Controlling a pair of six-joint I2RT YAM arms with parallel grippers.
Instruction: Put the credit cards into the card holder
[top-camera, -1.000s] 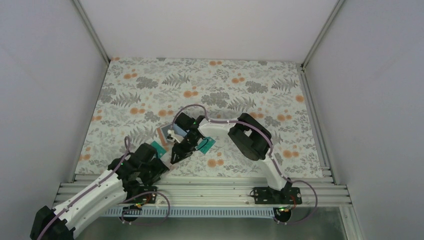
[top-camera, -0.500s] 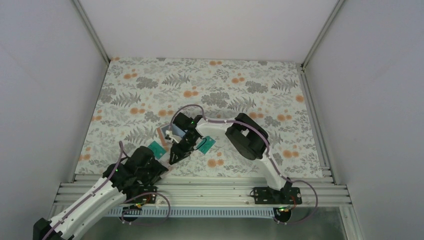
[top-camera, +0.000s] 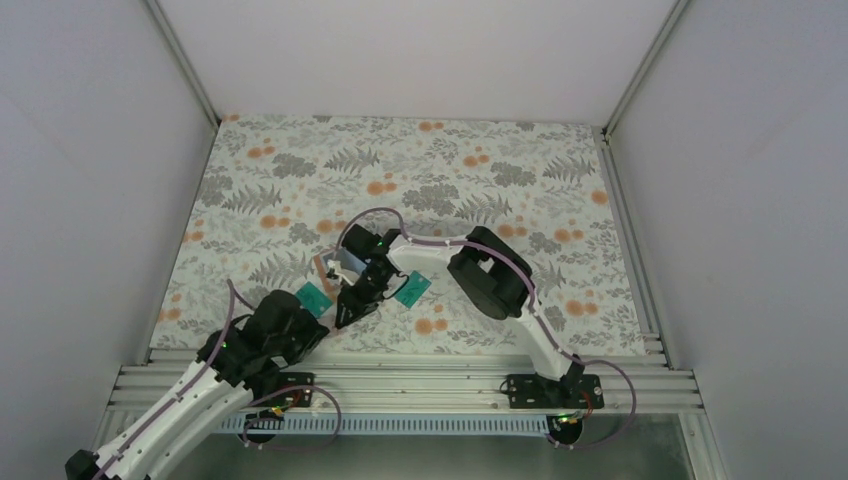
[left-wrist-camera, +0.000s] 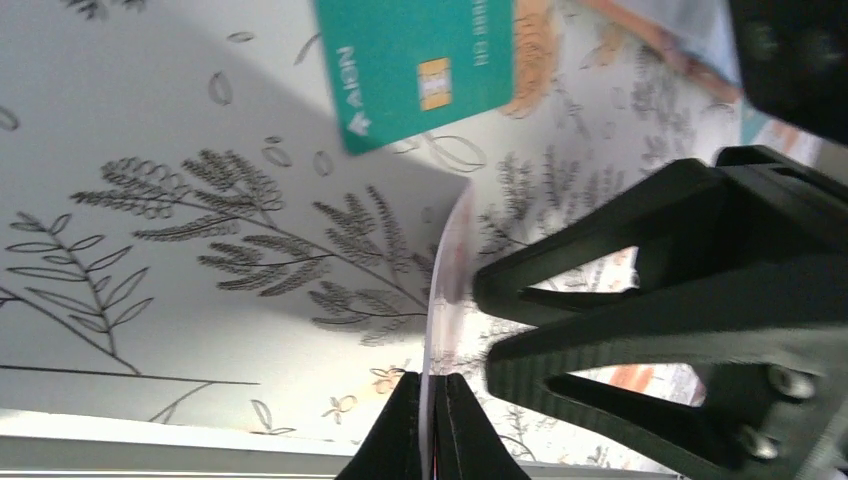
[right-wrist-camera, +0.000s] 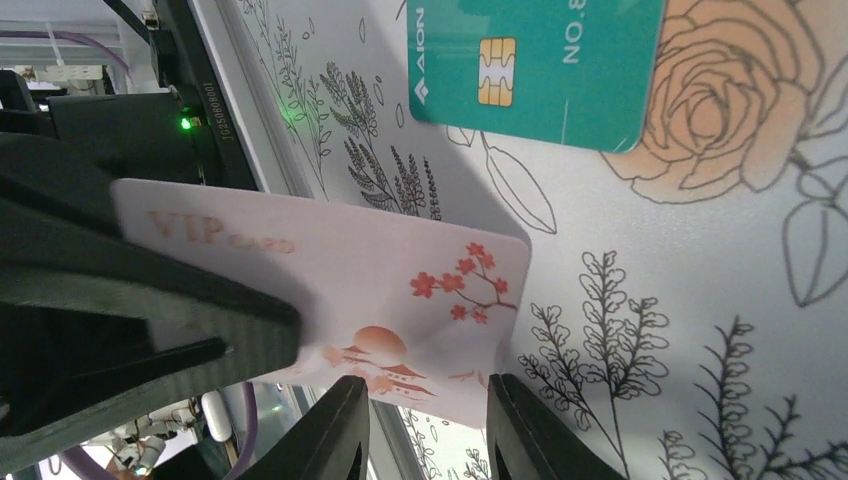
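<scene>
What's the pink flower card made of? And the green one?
The pink card looks like thin matte plastic; seen edge-on, it bends slightly. The green card is probably plastic too, smooth, with a shiny gold chip that looks metallic.

My left fingers (left-wrist-camera: 395, 445) are black. The pale pink card (right-wrist-camera: 400, 300) has red blossoms and orange VIP lettering. At its one o'clock lies a teal-green card (right-wrist-camera: 535, 65) with a gold chip. The tablecloth (top-camera: 420, 170) is white with grey ferns and orange flowers.

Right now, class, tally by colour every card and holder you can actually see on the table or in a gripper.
Teal-green cards: 2
Pale pinkish card: 1
Tan-brown card holder: 1
Pale blue card: 1
Total: 5; any other cards are hidden from view.
</scene>
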